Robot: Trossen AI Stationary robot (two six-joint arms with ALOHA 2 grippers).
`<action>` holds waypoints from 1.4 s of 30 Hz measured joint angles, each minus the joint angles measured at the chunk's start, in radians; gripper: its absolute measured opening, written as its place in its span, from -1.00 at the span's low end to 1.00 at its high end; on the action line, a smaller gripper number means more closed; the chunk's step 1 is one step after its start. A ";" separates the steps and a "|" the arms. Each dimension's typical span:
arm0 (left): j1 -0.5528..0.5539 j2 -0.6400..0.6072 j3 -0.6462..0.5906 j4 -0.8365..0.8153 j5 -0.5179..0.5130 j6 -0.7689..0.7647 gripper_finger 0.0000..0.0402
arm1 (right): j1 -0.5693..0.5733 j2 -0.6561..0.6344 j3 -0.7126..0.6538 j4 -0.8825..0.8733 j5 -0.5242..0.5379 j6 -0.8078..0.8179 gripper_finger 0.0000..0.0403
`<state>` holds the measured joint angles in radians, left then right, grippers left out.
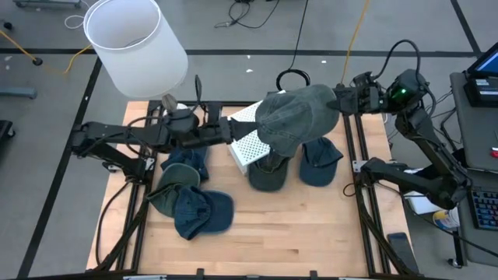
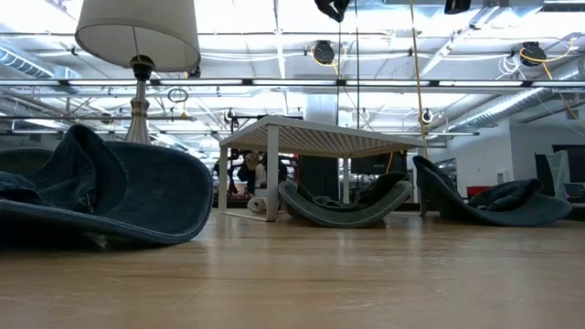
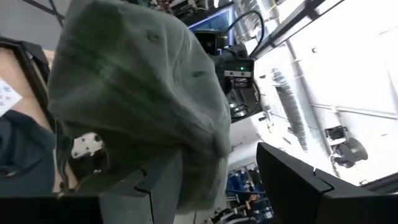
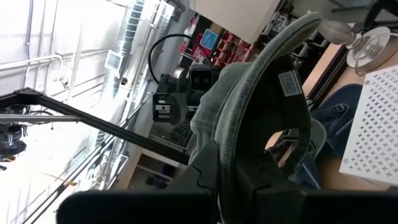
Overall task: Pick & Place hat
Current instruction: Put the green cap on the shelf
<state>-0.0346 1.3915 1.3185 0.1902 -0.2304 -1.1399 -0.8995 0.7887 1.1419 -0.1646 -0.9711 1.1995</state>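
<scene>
A grey-green hat is held up in the air above the white perforated rack. My right gripper comes from the table's right and is shut on the hat's rim; its wrist view shows the hat's inside with a label. My left gripper reaches in from the left, open, at the hat's opposite side. In the left wrist view the hat's crown fills much of the picture's left half and its lower cloth hangs between my fingers. Neither gripper shows in the low view. My right gripper pinches the hat's rim band between its two fingers, coming level from the table's right. The hat is lifted clear of the table, its crown reaching away toward the left arm. My left gripper has cloth lying against one finger; whether it touches, I cannot tell.
Several other hats lie on the wooden table: dark blue ones, a green one, and one under the rack. A lamp with a white shade stands at the far left. Bare wood lies near the front edge.
</scene>
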 joint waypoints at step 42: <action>0.002 0.071 0.000 0.273 0.045 -0.047 -0.88 | 0.041 -0.001 0.001 -0.110 -0.003 -0.156 -0.92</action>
<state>-0.0321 1.4628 1.3182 0.4632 -0.1853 -1.1868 -0.8589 0.7879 1.1427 -0.2744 -0.9744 1.0434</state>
